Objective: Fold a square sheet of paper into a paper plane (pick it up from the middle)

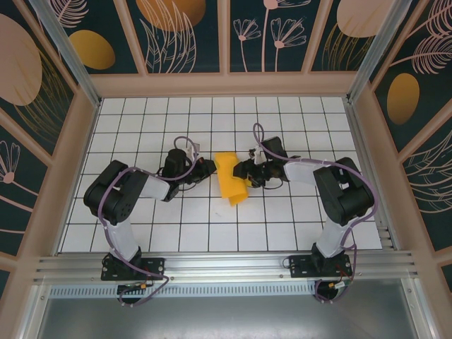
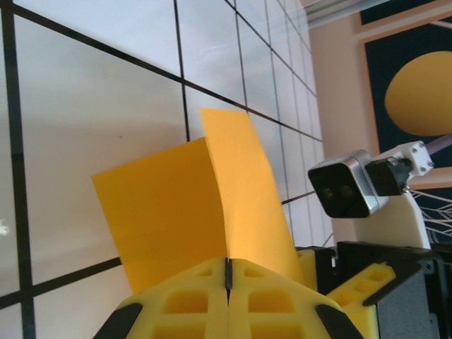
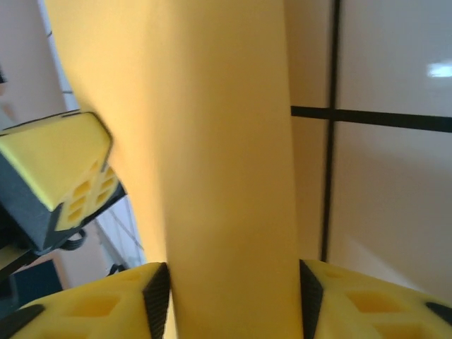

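The square sheet of paper [image 1: 231, 180], orange-yellow, is bent up along a fold at the middle of the white grid table [image 1: 212, 233]. My left gripper [image 1: 210, 168] is at its left edge. In the left wrist view the left gripper [image 2: 228, 267] is shut on the paper [image 2: 176, 212], and two flaps rise from the closed yellow pads. My right gripper [image 1: 242, 169] is at the sheet's right side. In the right wrist view the right gripper [image 3: 233, 282] has its jaws wide apart, and a band of paper [image 3: 226, 176] lies across the gap between them.
The two grippers face each other a few centimetres apart. The right arm's camera [image 2: 342, 185] and one yellow finger [image 2: 353, 282] stand close in the left wrist view. A left finger [image 3: 63, 162] stands close beside the paper in the right wrist view. Patterned walls [image 1: 226, 35] enclose the table.
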Controlling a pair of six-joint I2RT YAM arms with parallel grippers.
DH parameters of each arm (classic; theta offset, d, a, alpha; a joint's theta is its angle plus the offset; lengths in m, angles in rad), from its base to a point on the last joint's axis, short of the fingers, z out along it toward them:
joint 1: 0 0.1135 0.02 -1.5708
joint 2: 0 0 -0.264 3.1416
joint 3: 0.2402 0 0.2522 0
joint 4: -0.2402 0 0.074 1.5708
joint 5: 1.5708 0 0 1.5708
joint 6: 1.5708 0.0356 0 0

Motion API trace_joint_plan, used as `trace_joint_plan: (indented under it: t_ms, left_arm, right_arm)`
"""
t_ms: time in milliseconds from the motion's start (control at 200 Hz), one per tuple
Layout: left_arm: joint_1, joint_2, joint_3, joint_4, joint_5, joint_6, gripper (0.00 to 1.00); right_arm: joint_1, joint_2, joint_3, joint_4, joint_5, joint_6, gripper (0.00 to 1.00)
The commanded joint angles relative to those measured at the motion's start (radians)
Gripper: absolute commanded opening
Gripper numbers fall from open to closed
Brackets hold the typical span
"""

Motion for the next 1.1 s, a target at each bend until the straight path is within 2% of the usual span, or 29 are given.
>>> trace_joint_plan:
  t_ms: [0, 205, 395, 600, 861, 1096]
  left_arm:
    - [-0.007, -0.009, 0.043, -0.119, -0.007, 0.089, 0.0]
    - [-0.019, 0.012, 0.062, -0.096, 0.014, 0.056, 0.01]
    - [-0.048, 0.01, 0.042, -0.038, -0.006, -0.005, 0.01]
    - [-0.082, 0.014, 0.04, -0.038, -0.048, -0.013, 0.01]
    - [-0.101, 0.044, 0.043, -0.032, -0.045, -0.012, 0.01]
    - [-0.101, 0.063, 0.076, -0.102, -0.049, 0.031, 0.01]
  right_arm:
    - [-0.014, -0.043, 0.024, -0.104, 0.064, -0.074, 0.58]
    - [-0.019, -0.08, 0.044, -0.168, 0.114, -0.132, 0.64]
    - [-0.022, -0.096, 0.056, -0.238, 0.157, -0.21, 0.64]
    - [-0.019, -0.122, 0.002, -0.229, 0.094, -0.208, 0.61]
    - [0.005, -0.144, -0.082, -0.142, 0.0, -0.147, 0.51]
    - [0.007, -0.149, -0.029, -0.23, 0.181, -0.175, 0.52]
